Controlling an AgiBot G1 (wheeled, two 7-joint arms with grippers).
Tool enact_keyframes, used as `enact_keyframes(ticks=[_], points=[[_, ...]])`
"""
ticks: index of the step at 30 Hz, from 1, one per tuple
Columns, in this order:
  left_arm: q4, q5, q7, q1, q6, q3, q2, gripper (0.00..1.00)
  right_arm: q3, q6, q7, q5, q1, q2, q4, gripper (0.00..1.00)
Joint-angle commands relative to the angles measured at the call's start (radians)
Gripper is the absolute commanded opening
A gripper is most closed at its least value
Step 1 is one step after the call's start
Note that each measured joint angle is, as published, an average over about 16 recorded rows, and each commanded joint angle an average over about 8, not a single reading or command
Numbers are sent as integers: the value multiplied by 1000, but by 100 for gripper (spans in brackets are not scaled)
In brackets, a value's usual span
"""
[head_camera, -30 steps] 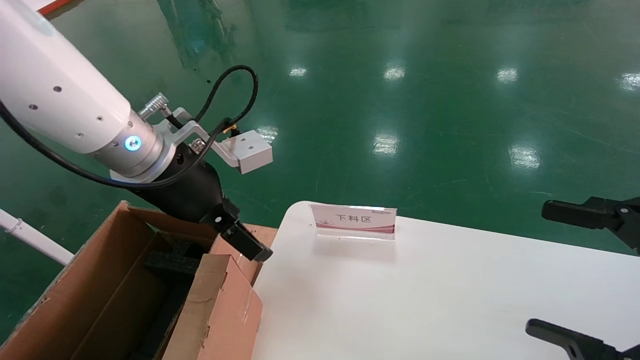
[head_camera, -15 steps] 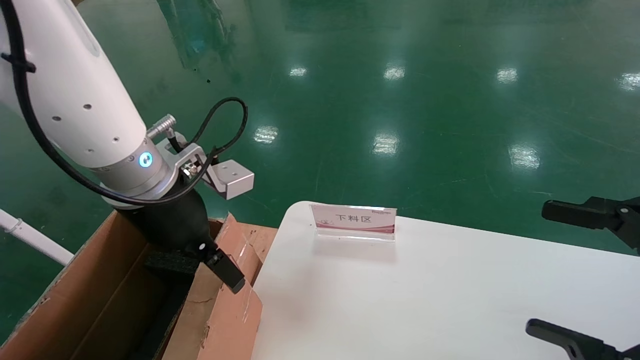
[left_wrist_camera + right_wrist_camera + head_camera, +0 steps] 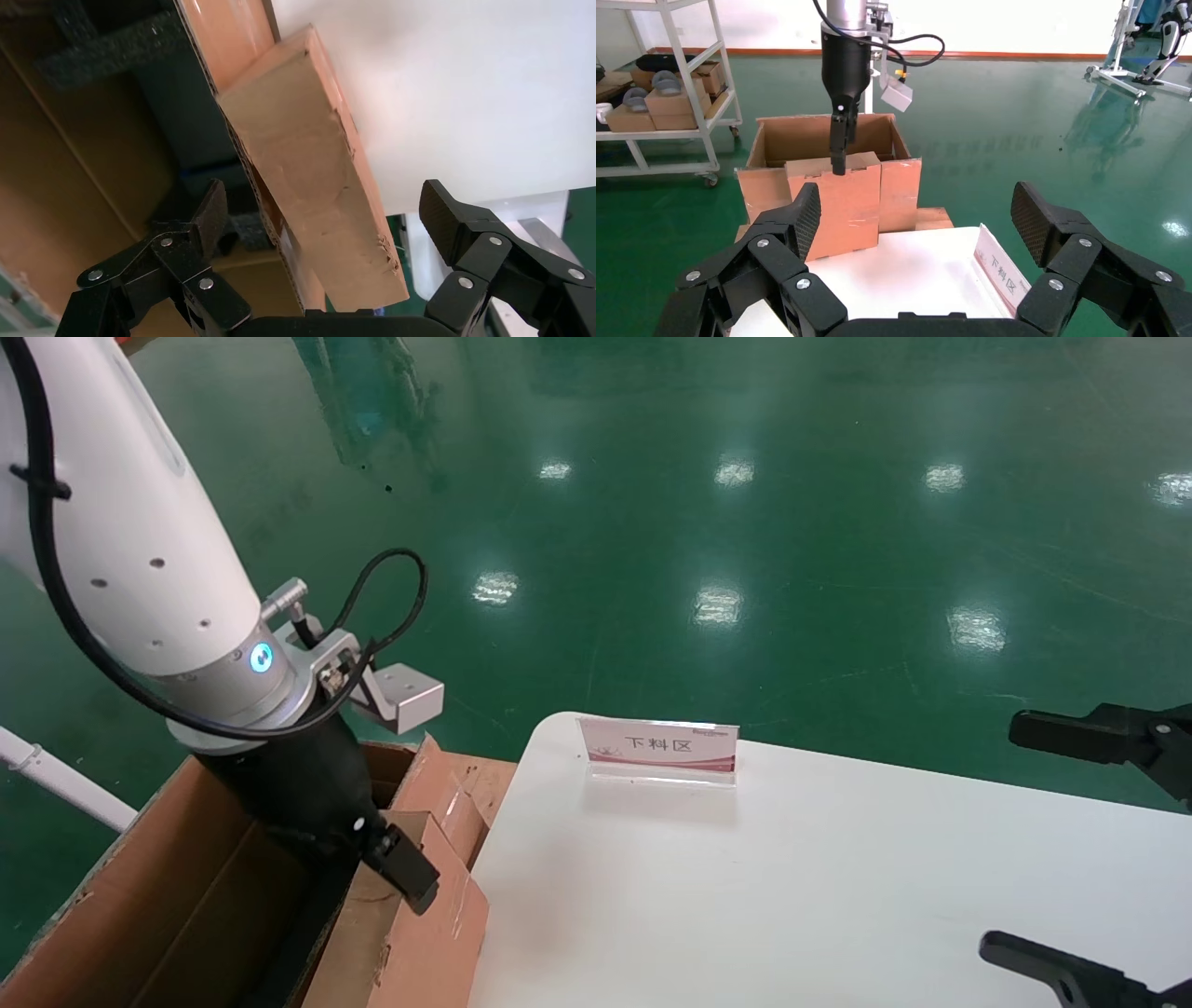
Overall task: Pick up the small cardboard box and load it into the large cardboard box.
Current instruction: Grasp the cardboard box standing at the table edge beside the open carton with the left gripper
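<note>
The left end effector (image 3: 400, 877) is held open astride the small cardboard box; the right end effector (image 3: 916, 232) is parked open over the counter (image 3: 838, 896).

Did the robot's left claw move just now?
Yes. Against the sign on the table, the left gripper moved down and leftward, toward the large cardboard box.

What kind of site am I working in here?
Most likely a factory or warehouse floor: a glossy green floor, a metal shelving rack stacked with cartons, and a white table carrying a sign stand marking an unloading zone.
</note>
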Motion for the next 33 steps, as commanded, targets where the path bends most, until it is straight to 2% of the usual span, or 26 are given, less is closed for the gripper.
enact_keyframes(ticks=[1, 23, 30, 31, 33], points=[[0, -6, -12, 5, -5, 6, -8, 100, 0, 0, 0, 0, 0, 0, 0, 100], [0, -18, -77, 64, -41, 36, -28, 99, 0, 0, 0, 0, 0, 0, 0, 100], [0, -17, -80, 68, -43, 39, -30, 11, 0, 0, 0, 0, 0, 0, 0, 99], [0, -17, -80, 69, -43, 39, -30, 0, 0, 0, 0, 0, 0, 0, 0, 90], [0, -17, -80, 70, -43, 39, -30, 0, 0, 0, 0, 0, 0, 0, 0, 65]])
